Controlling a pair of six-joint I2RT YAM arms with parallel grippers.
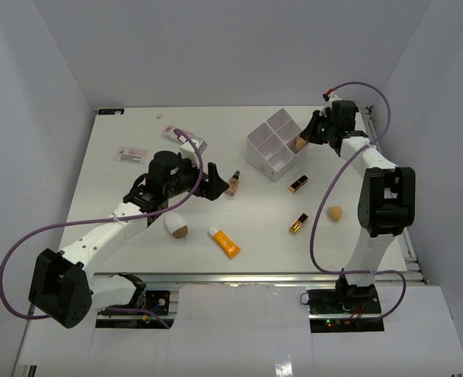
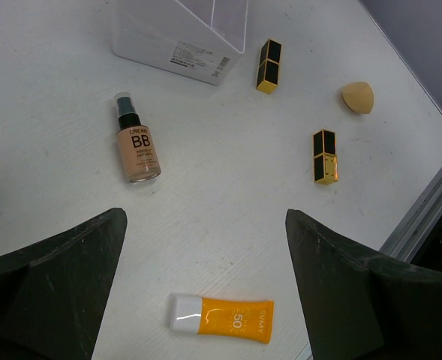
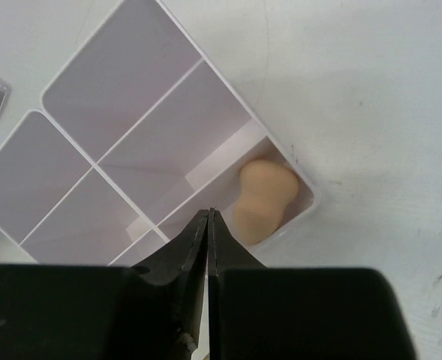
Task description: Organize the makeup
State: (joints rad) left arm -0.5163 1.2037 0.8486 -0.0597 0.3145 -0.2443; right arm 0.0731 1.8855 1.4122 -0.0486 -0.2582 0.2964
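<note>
The makeup is spread over the table. A beige dark-capped bottle point(image 1: 233, 183) point(image 2: 136, 146) lies just ahead of my open left gripper point(image 1: 212, 182) point(image 2: 205, 217), which holds nothing. An orange tube point(image 1: 225, 242) point(image 2: 222, 318) with a white cap lies between the left fingers, on the table below them. Two black-and-gold lipsticks point(image 1: 298, 184) point(image 1: 297, 223) point(image 2: 269, 65) point(image 2: 325, 156) and a tan sponge point(image 1: 336, 213) point(image 2: 358, 97) lie to the right. A white-and-tan sponge point(image 1: 176, 226) sits near the left arm. Another tan sponge point(image 1: 299, 143) point(image 3: 264, 199) rests in a corner compartment of the white box point(image 1: 274, 145) point(image 3: 149, 112). My right gripper point(image 1: 314, 129) point(image 3: 208, 212) is shut and empty just above it.
A flat packet point(image 1: 131, 155) and a second small packet point(image 1: 192, 141) lie at the back left of the table. The table's metal rail point(image 1: 408, 243) runs along the right edge. The box's other compartments look empty in the right wrist view.
</note>
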